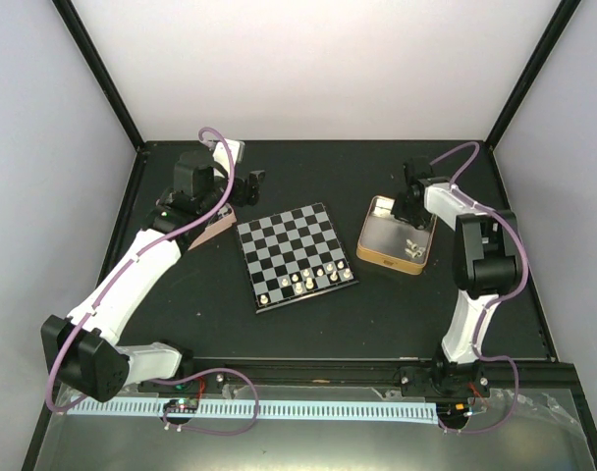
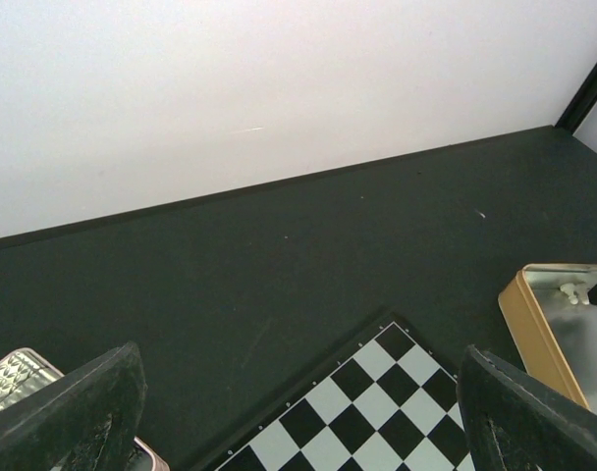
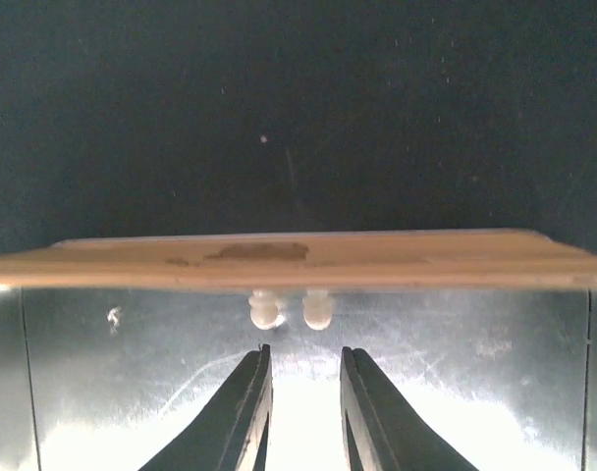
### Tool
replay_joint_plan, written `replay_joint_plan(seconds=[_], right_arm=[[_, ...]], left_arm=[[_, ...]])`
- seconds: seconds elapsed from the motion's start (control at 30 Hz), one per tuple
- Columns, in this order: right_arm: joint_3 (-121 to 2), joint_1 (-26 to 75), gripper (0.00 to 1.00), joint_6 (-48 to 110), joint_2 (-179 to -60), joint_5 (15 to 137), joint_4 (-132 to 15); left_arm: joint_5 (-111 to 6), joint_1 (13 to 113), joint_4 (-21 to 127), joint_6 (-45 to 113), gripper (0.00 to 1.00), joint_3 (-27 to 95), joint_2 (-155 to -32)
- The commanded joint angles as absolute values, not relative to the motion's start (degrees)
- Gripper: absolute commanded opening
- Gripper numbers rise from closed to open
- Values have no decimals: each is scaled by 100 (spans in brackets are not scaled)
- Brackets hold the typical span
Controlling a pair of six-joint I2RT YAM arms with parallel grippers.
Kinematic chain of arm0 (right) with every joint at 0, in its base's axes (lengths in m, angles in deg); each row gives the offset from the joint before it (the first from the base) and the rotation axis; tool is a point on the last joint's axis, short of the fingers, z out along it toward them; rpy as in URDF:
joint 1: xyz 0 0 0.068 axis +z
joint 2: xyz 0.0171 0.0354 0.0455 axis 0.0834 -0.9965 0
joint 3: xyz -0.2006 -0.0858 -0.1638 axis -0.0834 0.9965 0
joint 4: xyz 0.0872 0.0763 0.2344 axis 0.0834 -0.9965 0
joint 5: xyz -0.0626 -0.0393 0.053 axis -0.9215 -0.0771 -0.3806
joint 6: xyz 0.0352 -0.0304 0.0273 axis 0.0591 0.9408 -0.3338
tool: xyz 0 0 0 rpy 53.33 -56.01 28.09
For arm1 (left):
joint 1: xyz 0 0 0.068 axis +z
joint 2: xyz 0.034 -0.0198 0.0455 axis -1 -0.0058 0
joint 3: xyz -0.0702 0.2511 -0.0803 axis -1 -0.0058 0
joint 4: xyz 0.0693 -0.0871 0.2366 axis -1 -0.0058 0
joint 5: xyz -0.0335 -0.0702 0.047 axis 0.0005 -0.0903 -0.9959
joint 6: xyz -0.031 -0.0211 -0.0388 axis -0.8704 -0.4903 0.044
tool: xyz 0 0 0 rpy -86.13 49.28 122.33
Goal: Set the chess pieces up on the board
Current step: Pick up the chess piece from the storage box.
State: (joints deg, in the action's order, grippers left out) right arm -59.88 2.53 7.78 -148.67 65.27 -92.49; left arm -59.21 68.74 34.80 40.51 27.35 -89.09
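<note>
The board (image 1: 297, 245) lies tilted mid-table, with several cream-white chess pieces (image 1: 308, 282) along its near edge. My right gripper (image 3: 304, 351) reaches down into the tan box (image 3: 279, 257), its jaws a narrow gap apart with nothing between them. Just ahead of the fingertips, two white pieces (image 3: 267, 309) stand against the box's far wall. More white pieces (image 1: 413, 247) lie at the box's near end. My left gripper (image 2: 303, 388) hangs wide open and empty above the board's far corner (image 2: 377, 412). No black pieces show.
A pinkish tray (image 1: 215, 234) sits left of the board under my left arm; its corner (image 2: 14, 378) shows by the left finger. The tan box (image 1: 392, 260) stands right of the board. Black frame posts and pale walls bound the table.
</note>
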Motion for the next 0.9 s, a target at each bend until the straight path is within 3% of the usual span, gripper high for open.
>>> replay_joint_plan(seconds=[0.0, 0.33, 0.87], right_arm=[[-6392, 203, 21, 851, -15128, 6282, -9161], [-6563, 155, 14, 629, -15426, 6051, -9310], [-6676, 150, 19, 852, -15686, 6162, -9155]], left_arm=[[-5829, 6937, 3500, 4070, 88, 2844, -8961], [-5809, 6953, 3491, 4061, 88, 2838, -8961], [-5797, 6972, 3503, 4054, 88, 2848, -8941]])
